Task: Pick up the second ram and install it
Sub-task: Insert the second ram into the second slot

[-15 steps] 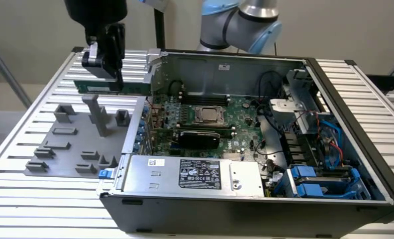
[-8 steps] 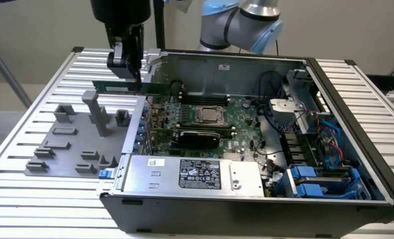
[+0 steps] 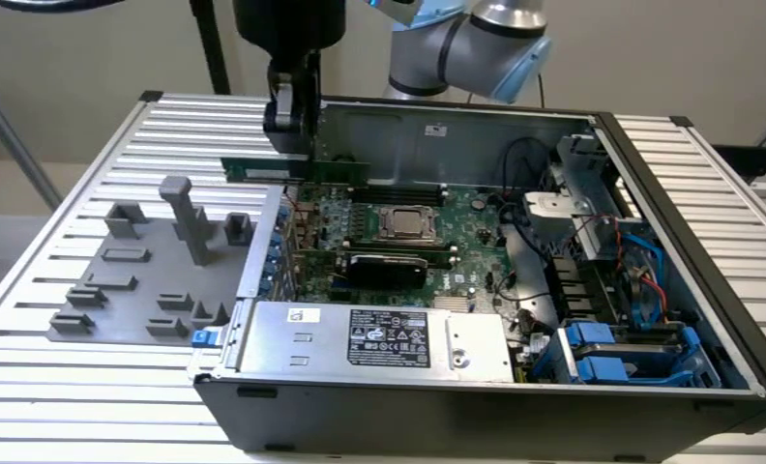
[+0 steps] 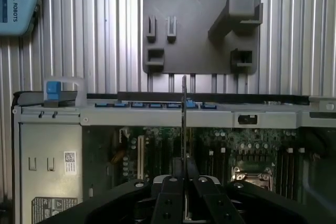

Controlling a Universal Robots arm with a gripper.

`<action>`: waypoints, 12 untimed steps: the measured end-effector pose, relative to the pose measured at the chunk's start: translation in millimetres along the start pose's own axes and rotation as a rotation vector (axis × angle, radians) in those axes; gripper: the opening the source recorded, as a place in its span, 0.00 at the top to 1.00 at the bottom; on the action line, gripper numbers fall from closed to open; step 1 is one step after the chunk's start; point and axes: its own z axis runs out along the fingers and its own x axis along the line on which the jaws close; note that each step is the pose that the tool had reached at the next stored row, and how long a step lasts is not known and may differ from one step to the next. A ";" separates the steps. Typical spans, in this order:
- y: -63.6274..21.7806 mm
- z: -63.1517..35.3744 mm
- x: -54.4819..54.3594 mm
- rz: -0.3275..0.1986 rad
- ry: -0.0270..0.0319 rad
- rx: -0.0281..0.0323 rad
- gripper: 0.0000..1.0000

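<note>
My gripper point(image 3: 295, 145) hangs over the back left corner of the open computer case and is shut on the second ram point(image 3: 293, 170), a long thin green stick held level above the motherboard point(image 3: 397, 242). In the wrist view the ram point(image 4: 184, 119) appears edge-on as a thin vertical line rising from between my black fingers point(image 4: 173, 192). It floats above the board, to one side of the square processor socket point(image 3: 409, 224), which the wrist view also catches point(image 4: 251, 174). The black memory slots point(image 3: 402, 196) lie just below and to the exterior view's right of the stick.
A grey plastic fixture point(image 3: 151, 261) with upright blocks lies on the ribbed table at the exterior view's left of the case. The silver power supply point(image 3: 370, 338) fills the case's front. Cables and blue drive bays point(image 3: 615, 348) crowd the exterior view's right side.
</note>
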 end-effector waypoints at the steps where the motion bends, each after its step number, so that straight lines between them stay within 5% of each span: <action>1: -4.5 -0.1 -0.2 0.000 -0.0001 -0.0001 1.00; 12: -54.3 4.6 -7.5 0.000 0.0000 -0.0011 1.00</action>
